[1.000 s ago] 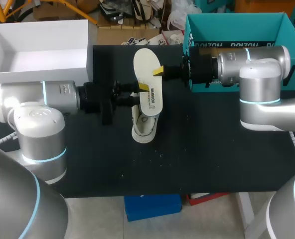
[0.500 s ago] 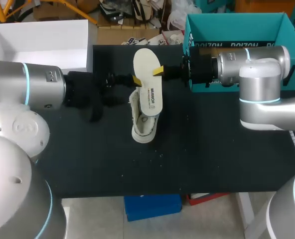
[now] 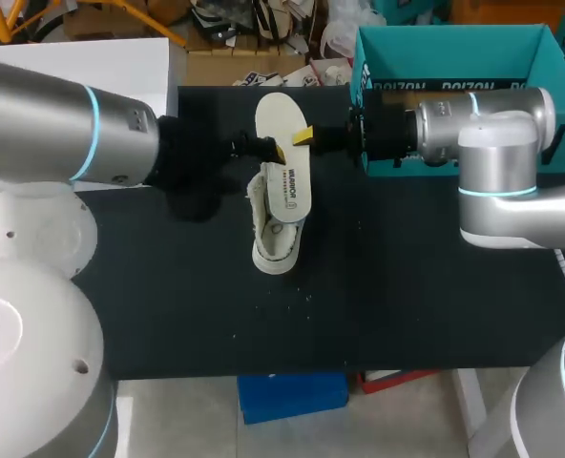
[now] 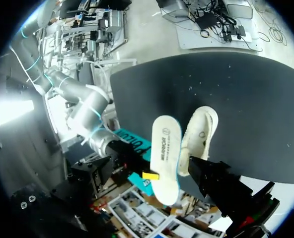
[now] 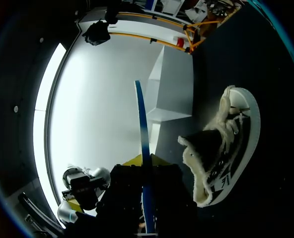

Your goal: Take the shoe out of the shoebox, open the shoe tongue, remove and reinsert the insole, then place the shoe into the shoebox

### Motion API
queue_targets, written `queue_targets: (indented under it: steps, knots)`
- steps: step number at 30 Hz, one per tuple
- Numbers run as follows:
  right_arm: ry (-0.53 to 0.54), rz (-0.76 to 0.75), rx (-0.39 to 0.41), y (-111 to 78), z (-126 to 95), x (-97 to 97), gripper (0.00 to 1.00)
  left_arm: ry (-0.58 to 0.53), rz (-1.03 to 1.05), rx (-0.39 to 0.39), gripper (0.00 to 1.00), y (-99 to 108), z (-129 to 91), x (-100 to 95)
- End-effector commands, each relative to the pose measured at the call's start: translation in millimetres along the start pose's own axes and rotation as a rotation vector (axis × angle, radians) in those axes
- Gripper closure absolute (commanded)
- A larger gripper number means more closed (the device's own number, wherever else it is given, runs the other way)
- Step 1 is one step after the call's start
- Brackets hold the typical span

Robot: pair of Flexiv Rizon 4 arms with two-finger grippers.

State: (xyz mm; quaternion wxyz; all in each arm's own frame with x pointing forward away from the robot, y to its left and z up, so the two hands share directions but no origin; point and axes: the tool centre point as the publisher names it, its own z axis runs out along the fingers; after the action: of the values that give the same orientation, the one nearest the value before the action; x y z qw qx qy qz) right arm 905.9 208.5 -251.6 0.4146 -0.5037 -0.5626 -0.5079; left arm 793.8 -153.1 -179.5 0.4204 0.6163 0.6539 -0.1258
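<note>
— What has been changed?
— The left gripper (image 3: 271, 150) has been lifted from beside the shoe (image 3: 275, 243) to the edge of the insole (image 3: 290, 186). Its fingers are spread.
— And the insole?
— It is pinched by the right gripper (image 3: 303, 136), just above the shoe. Removal seems done, and reinsertion is probably being prepared.

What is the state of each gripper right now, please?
Left gripper: close beside the insole; open.
Right gripper: shut on the insole.
</note>
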Motion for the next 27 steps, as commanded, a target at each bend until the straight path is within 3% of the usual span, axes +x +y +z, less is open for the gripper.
queue_targets:
  steps: [1, 11, 27]
  knots:
    - [-0.001, 0.0, -0.001, -0.1, 0.9, -0.1, 1.0, 0.893, 0.032, 0.134, 0.0, 8.6, 28.4, -12.4]
    - [-0.001, 0.0, -0.001, -0.1, 0.9, -0.1, 1.0, 1.056, 0.022, 0.191, 0.0, 10.8, 42.3, -10.8]
    - [-0.001, 0.0, -0.001, -0.1, 0.9, -0.1, 1.0, 1.077, 0.034, 0.201, 0.0, 7.2, 52.1, -2.6]
